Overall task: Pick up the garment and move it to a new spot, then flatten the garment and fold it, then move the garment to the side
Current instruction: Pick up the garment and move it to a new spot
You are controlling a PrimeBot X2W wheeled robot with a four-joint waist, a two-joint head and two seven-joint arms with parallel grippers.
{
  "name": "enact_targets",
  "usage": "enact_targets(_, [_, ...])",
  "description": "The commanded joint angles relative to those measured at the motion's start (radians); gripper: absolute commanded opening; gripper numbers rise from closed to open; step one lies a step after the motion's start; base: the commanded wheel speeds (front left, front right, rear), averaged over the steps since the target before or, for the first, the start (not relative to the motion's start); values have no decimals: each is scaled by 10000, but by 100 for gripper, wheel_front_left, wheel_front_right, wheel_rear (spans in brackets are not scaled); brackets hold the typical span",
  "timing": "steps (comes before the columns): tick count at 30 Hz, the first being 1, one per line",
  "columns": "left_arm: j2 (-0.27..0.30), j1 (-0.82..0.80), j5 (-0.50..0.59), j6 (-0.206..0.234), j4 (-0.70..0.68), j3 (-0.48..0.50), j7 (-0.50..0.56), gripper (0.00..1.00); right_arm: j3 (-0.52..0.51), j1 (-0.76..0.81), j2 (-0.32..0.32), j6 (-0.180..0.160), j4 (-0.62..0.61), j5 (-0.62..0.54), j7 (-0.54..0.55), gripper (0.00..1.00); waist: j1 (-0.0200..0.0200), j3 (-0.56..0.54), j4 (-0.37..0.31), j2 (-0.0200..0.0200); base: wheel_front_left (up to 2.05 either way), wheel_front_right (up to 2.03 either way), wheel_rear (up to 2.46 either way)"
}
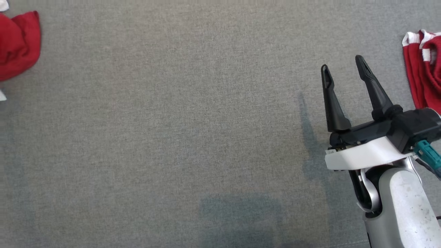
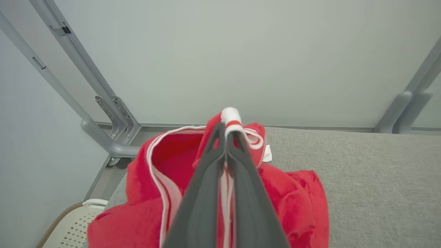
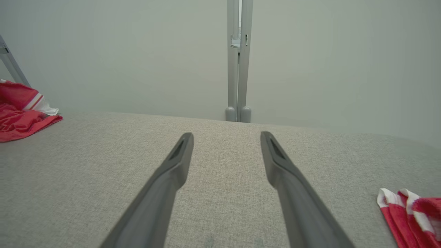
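The jaws of my left gripper (image 2: pixel 226 132) are clenching on the white-and-red trim of the crumpled red fleece garment (image 2: pixel 303 193), which is lying bunched near the far left corner of the grey woven fabric surface (image 1: pixel 172 120) (a grey metal frame (image 2: pixel 113 113) is standing just behind). My right gripper (image 1: pixel 342 66) is hovering released near the right edge, grasping nothing, beside a second red-and-white striped cloth (image 1: pixel 422 69).

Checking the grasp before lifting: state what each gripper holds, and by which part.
Left gripper: shut on the red fleece garment, pinching its white-striped trim edge. Right gripper: open, holding nothing.
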Motion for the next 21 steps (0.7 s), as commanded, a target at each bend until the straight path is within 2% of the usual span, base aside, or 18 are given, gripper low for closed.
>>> enact_targets(1, [-47, 180, 76, -146, -251, -147, -56, 0, -53, 237, -29, 1, 184, 105, -153, 100, -1, -984, 90, 49, 0, 0, 0])
enact_targets(9, [-169, 366, 391, -506, -1232, -824, 275, 0, -234, 852, -29, 1, 651, 312, -292, 100, -1, -2619, 94, 49, 0, 0, 0])
enact_targets(13, [-448, 630, 542, -711, -2076, -1415, 771, 0, -395, 1313, -29, 1, 772, 395, -304, 100, -1, -3429, 29, 49, 0, 0, 0])
enact_targets(18, [-1199, 1213, 415, -743, -3396, -2141, 1484, 0, -569, 1862, -29, 1, 787, 503, -250, 100, -1, -4086, -158, 49, 0, 0, 0])
enact_targets(21, [-1976, 1577, 204, -615, -4119, -2524, 1696, 0, -692, 2122, -29, 1, 754, 564, -238, 100, -1, -4249, -283, 49, 0, 0, 0])
